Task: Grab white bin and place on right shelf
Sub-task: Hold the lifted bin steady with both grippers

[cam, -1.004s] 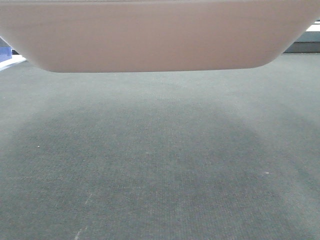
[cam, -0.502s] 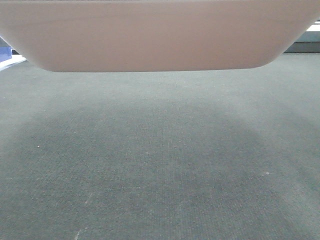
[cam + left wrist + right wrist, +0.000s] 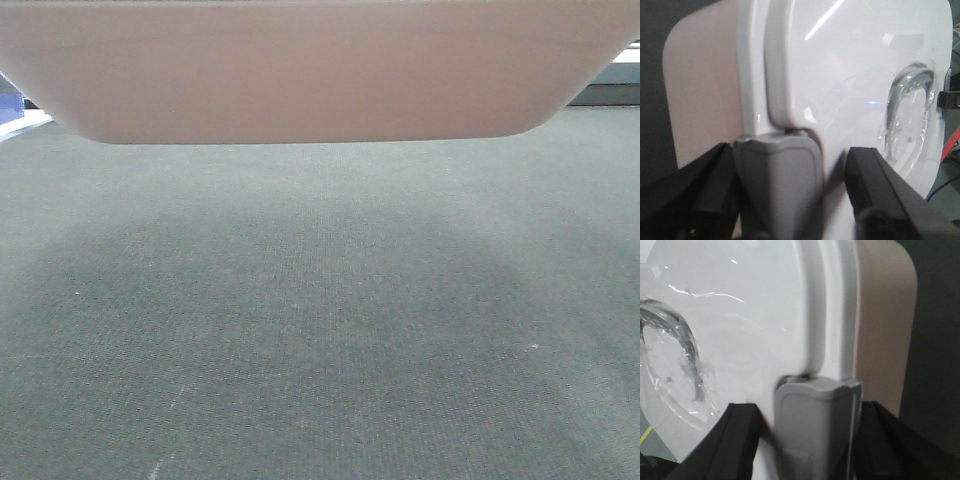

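Left fingers (image 3: 880, 190) and right fingers (image 3: 740, 440) each clamp the rim of the large pinkish-white plastic bin (image 3: 300, 70) astride a grey plastic latch (image 3: 780, 185), holding it level above the dark carpet floor (image 3: 320, 330); carrying it to the unseen right shelf wants equal squeeze and matched arms.

Front view: the white bin (image 3: 310, 70), as I see it, is a pinkish-white tub with rounded lower corners. It spans the top of the frame, level and raised clear of the carpet (image 3: 320, 330). Wrist views: its glossy white lid (image 3: 850, 75) is seated on the tub and bears a round moulded recess. The grey clasps (image 3: 777, 185), one at each end, fold over the lid's edge.
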